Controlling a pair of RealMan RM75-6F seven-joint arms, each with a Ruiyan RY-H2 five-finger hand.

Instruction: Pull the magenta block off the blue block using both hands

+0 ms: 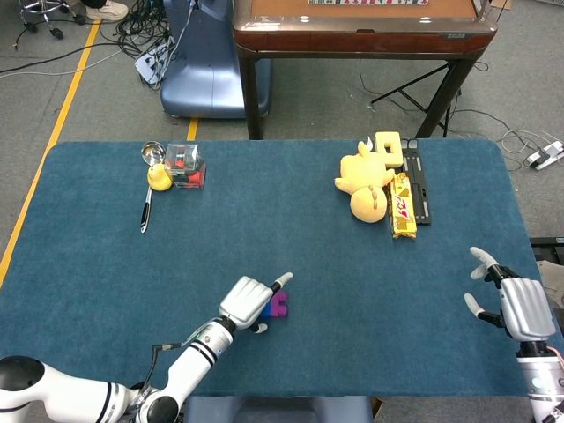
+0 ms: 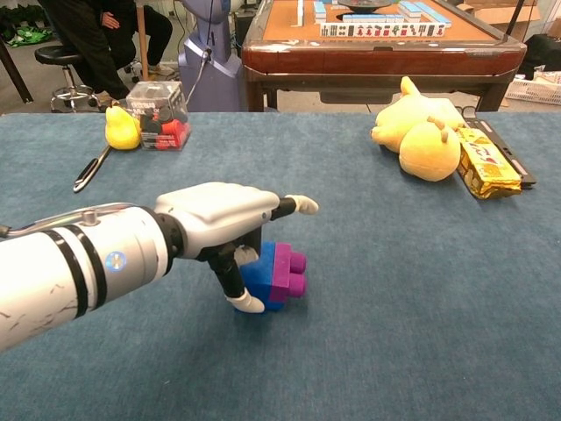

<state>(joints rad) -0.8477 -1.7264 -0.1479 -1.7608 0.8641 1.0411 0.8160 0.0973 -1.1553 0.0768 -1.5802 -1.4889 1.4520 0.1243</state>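
The joined pair is seen on the blue worktop (image 1: 106, 264) near its front edge, and the blue block (image 2: 254, 279) is being closed on by the left hand (image 2: 223, 219), though a firm grip cannot be confirmed. The right hand (image 1: 520, 304) is held spread and empty, well apart. Both blocks are judged light, rigid and smooth, so the magenta block (image 2: 287, 272) is best pinched across its flat sides, not its studs.

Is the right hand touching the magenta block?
Apart. The head view shows the right hand at the table's right edge, far from the magenta block.
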